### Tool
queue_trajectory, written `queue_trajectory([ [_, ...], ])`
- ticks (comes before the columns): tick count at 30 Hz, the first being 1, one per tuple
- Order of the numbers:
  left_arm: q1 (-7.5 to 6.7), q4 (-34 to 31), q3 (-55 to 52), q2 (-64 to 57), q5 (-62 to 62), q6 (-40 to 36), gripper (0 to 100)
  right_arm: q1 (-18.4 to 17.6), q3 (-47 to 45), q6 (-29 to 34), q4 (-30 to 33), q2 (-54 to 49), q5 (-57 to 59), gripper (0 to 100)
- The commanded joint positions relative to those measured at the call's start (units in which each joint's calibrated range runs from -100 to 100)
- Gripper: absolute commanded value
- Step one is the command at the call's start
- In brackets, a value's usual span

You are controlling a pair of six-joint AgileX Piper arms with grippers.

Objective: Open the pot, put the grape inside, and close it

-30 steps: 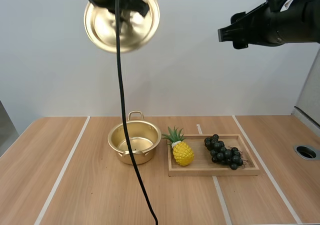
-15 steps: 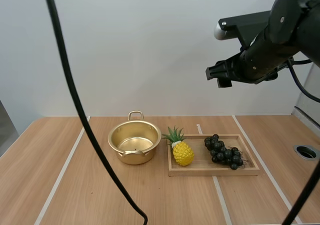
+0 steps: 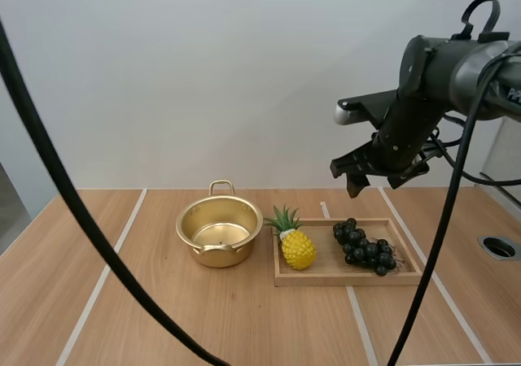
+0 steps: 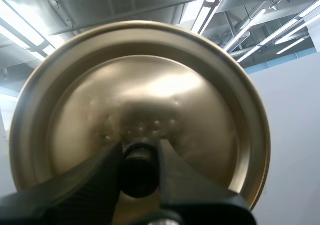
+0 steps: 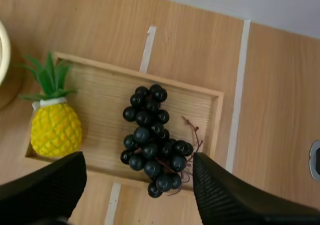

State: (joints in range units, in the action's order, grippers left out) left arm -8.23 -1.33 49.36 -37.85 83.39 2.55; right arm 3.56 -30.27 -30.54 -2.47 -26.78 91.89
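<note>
Got the lid (image 4: 145, 100) off — pinched by its knob (image 4: 137, 172) in the left gripper (image 4: 139, 154) — leaving the pot (image 3: 218, 232) open on the table (image 3: 122, 301). Hovering with the right gripper (image 5: 139, 160) above the grapes (image 5: 150, 135), jaws spread wide, not touching the bunch in the wooden tray (image 3: 342, 278) beside the pineapple (image 3: 296, 248). Still to grasp the bunch, drop it into the pot and set the lid back, judging by this.
</note>
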Motion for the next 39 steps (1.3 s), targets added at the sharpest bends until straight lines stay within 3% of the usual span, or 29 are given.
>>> queue_trajectory([
  [1, -0.08, -0.21, 0.28, -0.16, -0.78, -0.59, 0, 0.24, -0.88, -5.78, -1.60, 1.81, 2.44, 100],
  [7, -0.08, -2.48, 0.28, 0.20, -0.80, -0.59, 0, 0.26, -0.85, -13.24, -1.24, 5.90, 3.04, 100],
  [13, -0.08, -3.65, 0.28, 0.57, -0.80, -0.59, 0, 0.26, -0.85, -16.70, -0.69, 10.42, 1.86, 100],
  [39, -0.08, -5.18, 0.28, 2.34, -0.21, -0.59, 0, 0.33, -0.85, -17.78, 1.18, 26.80, -7.83, 100],
])
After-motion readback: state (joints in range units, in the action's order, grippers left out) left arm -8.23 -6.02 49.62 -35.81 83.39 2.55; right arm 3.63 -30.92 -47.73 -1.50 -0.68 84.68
